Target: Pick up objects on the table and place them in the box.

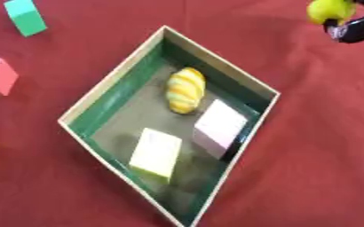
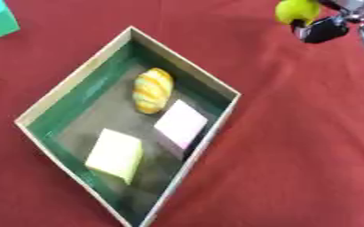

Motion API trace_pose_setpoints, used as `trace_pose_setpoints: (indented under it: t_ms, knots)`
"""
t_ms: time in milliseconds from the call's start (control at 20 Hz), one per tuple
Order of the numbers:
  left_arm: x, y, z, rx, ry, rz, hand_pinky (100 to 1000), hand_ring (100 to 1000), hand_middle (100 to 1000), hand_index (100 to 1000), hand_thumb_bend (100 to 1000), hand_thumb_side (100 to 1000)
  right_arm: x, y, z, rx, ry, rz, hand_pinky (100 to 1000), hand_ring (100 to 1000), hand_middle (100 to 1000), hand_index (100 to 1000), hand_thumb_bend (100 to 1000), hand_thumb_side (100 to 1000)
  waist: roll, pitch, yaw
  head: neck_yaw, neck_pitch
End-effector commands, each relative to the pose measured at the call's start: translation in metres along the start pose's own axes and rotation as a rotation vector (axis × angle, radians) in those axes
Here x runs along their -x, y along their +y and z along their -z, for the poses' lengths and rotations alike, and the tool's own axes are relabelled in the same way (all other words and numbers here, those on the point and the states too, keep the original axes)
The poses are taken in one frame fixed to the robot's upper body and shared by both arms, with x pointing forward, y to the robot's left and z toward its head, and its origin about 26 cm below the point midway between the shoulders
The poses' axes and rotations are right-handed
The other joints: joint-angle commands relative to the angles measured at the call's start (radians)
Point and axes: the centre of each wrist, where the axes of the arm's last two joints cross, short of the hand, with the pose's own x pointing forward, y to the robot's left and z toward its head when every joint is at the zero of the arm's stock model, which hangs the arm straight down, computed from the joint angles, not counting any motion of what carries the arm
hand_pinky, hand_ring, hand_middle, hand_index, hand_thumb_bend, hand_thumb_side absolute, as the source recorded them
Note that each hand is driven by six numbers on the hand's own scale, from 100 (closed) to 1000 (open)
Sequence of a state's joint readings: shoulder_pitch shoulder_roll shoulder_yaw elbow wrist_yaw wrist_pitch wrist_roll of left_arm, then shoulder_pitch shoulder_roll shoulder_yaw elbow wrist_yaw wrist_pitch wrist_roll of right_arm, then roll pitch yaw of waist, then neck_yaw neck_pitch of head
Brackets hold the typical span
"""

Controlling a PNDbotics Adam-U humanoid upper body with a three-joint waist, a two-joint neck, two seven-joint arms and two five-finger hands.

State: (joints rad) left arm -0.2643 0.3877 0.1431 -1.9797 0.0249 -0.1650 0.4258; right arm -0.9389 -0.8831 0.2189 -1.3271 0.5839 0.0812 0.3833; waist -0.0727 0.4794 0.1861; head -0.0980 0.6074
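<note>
Three items lie in the green-lined box (image 1: 115, 84): striped yellow bread (image 1: 186, 90), pale pink block (image 1: 220, 126), pale yellow block (image 1: 156, 153). Right hand (image 2: 329, 24), top right, grasps a yellow-green object (image 2: 296, 10). No writing readable.

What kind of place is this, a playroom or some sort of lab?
Probably a robot practice table, not a playroom: a red cloth, a green-lined sorting box, scattered toy blocks, and the robot's right hand carrying a yellow-green object.

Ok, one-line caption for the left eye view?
Right hand holds a yellow object beyond the box, which contains a striped bread-like piece and two pale blocks.
</note>
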Motion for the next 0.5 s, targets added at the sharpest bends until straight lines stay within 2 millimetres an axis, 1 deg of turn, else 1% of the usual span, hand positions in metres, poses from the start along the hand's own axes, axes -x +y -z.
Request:
trace_pose_setpoints:
  t_ms: [50, 150, 200, 250, 500]
  knots:
    - [-0.007, 0.005, 0.006, 0.010, -0.039, 0.018, 741, 567, 568, 794, 100, 351, -0.015, -0.025, -0.014, 0.028, -0.077, -0.049, 827, 748, 580, 714, 100, 100, 0.001, -0.043, -0.002, 0.002, 0.009]
    - [-0.007, 0.004, 0.006, 0.014, -0.040, 0.020, 741, 568, 569, 794, 100, 349, -0.037, -0.027, -0.021, 0.010, -0.160, -0.067, 824, 744, 580, 715, 100, 100, -0.001, -0.057, -0.003, 0.000, 0.015]
    - [-0.007, 0.004, 0.006, 0.015, -0.041, 0.020, 741, 569, 569, 794, 100, 365, -0.048, -0.027, -0.025, -0.003, -0.202, -0.075, 824, 744, 581, 716, 156, 148, -0.002, -0.063, -0.003, 0.000, 0.018]
    - [-0.007, 0.004, 0.006, 0.016, -0.042, 0.021, 741, 569, 569, 794, 100, 346, -0.060, -0.027, -0.029, -0.020, -0.246, -0.083, 823, 744, 583, 718, 100, 103, -0.003, -0.070, -0.003, -0.001, 0.020]
    - [-0.008, 0.003, 0.008, 0.025, -0.047, 0.020, 741, 572, 571, 795, 102, 339, -0.116, -0.026, -0.052, -0.100, -0.441, -0.134, 824, 749, 592, 726, 100, 114, -0.004, -0.098, 0.002, -0.005, 0.036]
